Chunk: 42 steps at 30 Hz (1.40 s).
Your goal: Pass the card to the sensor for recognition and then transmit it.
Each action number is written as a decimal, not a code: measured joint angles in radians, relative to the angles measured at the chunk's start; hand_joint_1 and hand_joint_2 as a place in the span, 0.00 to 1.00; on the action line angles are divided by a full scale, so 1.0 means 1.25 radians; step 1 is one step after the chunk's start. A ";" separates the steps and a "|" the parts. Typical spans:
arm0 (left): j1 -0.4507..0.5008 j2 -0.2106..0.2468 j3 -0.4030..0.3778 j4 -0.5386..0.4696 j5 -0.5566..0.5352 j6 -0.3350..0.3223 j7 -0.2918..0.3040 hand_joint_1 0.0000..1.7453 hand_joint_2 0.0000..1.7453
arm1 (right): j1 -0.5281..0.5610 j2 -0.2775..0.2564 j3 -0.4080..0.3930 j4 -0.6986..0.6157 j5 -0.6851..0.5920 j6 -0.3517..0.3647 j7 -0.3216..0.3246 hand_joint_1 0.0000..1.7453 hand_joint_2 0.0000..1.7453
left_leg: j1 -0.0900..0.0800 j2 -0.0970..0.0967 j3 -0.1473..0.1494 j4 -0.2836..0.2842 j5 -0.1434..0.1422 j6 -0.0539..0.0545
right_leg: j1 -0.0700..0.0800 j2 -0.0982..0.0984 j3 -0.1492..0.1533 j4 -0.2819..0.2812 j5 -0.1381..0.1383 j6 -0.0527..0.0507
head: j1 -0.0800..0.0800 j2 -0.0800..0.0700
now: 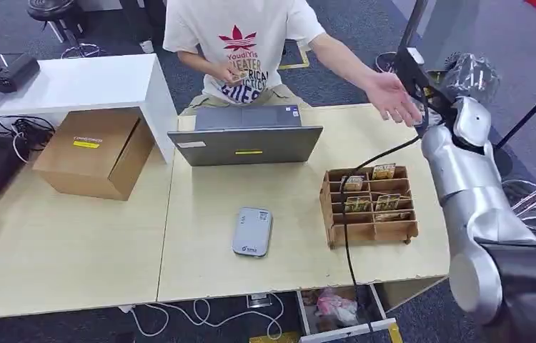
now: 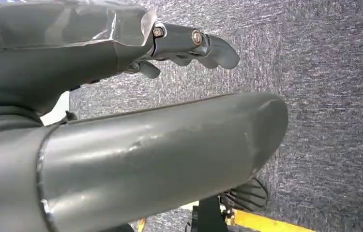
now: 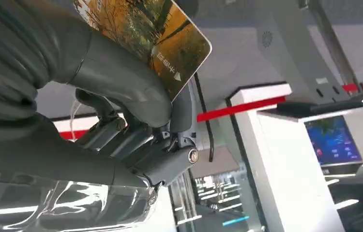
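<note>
**Card at the handover: let it go only once the person has it**

The right robot hand is raised past the counter's far right corner, with the card pinched between its thick thumb and the darker fingers; in the right wrist view most of the printed face sticks out free beyond the grip. A person's open hand waits palm-up right next to it, close to the robot's wrist. The sensor, a grey pad, lies near the counter's front edge, well apart from the card, with the wooden card rack to its right.

Judging by this, the step in hand is the pass. It would go best if the arm brings the free end of the card into the waiting palm and keeps the pinch firm until the person's fingers close on it. A loose grip risks dropping it off the corner.

The left robot hand hangs over carpet, fingers extended, holding nothing.
</note>
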 joint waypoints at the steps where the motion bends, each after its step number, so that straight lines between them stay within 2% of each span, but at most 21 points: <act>1: 0.000 0.000 0.000 0.000 0.000 0.000 0.000 0.00 0.00 | -0.002 0.000 -0.004 0.004 -0.008 0.004 -0.008 1.00 1.00 | 0.000 0.000 0.000 0.000 0.000 0.000 | 0.000 0.000 0.000 0.000 0.000 0.000 | 0.000 0.000; 6: -0.001 0.000 -0.002 0.000 -0.002 0.000 0.000 0.00 0.00 | -0.008 0.003 -0.024 0.021 -0.044 0.022 -0.033 1.00 1.00 | 0.000 0.000 0.000 0.000 0.000 0.000 | 0.000 0.000 0.000 0.000 0.000 0.000 | 0.000 0.000; 17: -0.002 0.000 -0.007 0.000 -0.005 0.001 0.005 0.00 0.00 | -0.015 0.010 -0.040 0.037 -0.061 0.030 -0.041 1.00 1.00 | 0.000 0.000 0.000 0.000 0.000 0.000 | 0.000 0.000 0.000 0.000 0.000 0.000 | 0.000 0.000; 18: -0.002 0.000 -0.007 0.000 -0.005 0.001 0.005 0.00 0.00 | -0.015 0.010 -0.041 0.037 -0.061 0.030 -0.041 0.96 1.00 | 0.000 0.000 0.000 0.000 0.000 0.000 | 0.000 0.000 0.000 0.000 0.000 0.000 | 0.000 0.000; 19: -0.002 0.000 -0.007 0.000 -0.005 0.001 0.005 0.00 0.00 | -0.016 0.011 -0.041 0.037 -0.061 0.030 -0.042 0.87 1.00 | 0.000 0.000 0.000 0.000 0.000 0.000 | 0.000 0.000 0.000 0.000 0.000 0.000 | 0.000 0.000; 23: -0.002 0.000 -0.007 0.000 -0.005 0.001 0.005 0.00 0.00 | -0.017 0.011 -0.041 0.037 -0.061 0.032 -0.042 0.87 1.00 | 0.000 0.000 0.000 0.000 0.000 0.000 | 0.000 0.000 0.000 0.000 0.000 0.000 | 0.000 0.000; 24: -0.002 0.000 -0.007 0.000 -0.005 0.000 0.005 0.00 0.00 | -0.017 0.011 -0.041 0.037 -0.061 0.032 -0.042 0.27 1.00 | 0.000 0.000 0.000 0.000 0.000 0.000 | 0.000 0.000 0.000 0.000 0.000 0.000 | 0.000 0.000; 25: -0.002 0.000 -0.007 0.000 -0.005 0.000 0.005 0.00 0.00 | -0.017 0.012 -0.041 0.037 -0.061 0.032 -0.042 0.00 1.00 | 0.000 0.000 0.000 0.000 0.000 0.000 | 0.000 0.000 0.000 0.000 0.000 0.000 | 0.000 0.000; 33: -0.002 0.001 -0.007 0.000 -0.002 0.000 0.005 0.00 0.00 | -0.018 0.015 -0.041 0.037 -0.058 0.028 -0.045 0.00 1.00 | 0.000 0.000 0.000 0.000 0.000 0.000 | 0.000 0.000 0.000 0.000 0.000 0.000 | 0.000 0.000; 42: -0.001 0.001 -0.007 0.000 0.000 0.001 0.005 0.00 0.00 | -0.014 0.034 -0.041 0.032 -0.071 0.000 -0.090 0.00 1.00 | 0.000 0.000 0.000 0.000 0.000 0.000 | 0.000 0.000 0.000 0.000 0.000 0.000 | 0.000 0.000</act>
